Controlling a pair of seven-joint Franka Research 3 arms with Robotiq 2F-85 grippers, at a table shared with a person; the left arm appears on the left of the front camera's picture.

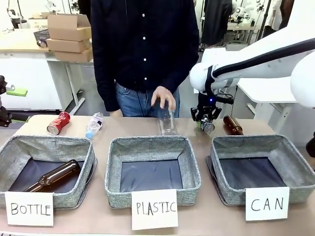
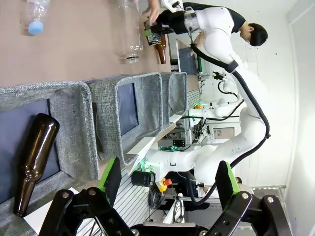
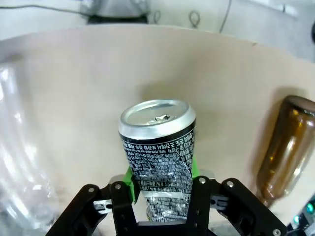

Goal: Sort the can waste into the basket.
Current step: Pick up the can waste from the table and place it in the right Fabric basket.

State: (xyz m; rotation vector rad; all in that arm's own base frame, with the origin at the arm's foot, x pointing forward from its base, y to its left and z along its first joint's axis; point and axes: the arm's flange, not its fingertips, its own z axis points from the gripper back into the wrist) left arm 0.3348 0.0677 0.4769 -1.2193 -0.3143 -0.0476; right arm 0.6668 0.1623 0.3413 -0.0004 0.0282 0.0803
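The right gripper point(image 3: 160, 184) is seen clamped on the small black metal drink can with a silver top point(image 3: 157, 147), low over the table beside a brown glass bottle point(image 3: 280, 152) and behind the grey woven basket lettered "CAN" point(image 1: 295, 169). Nothing is yet seen in that basket. The red drink can point(image 1: 58, 123) is left lying well apart at far left, and the left gripper point(image 2: 168, 179) is spread wide, empty.

Front cam at robot side, facing person point(image 1: 142, 49) across table point(image 1: 123, 129), L wrist cam sideways, far back, R wrist cam close over black can point(image 3: 158, 147), all share brown bottle point(image 3: 280, 152).
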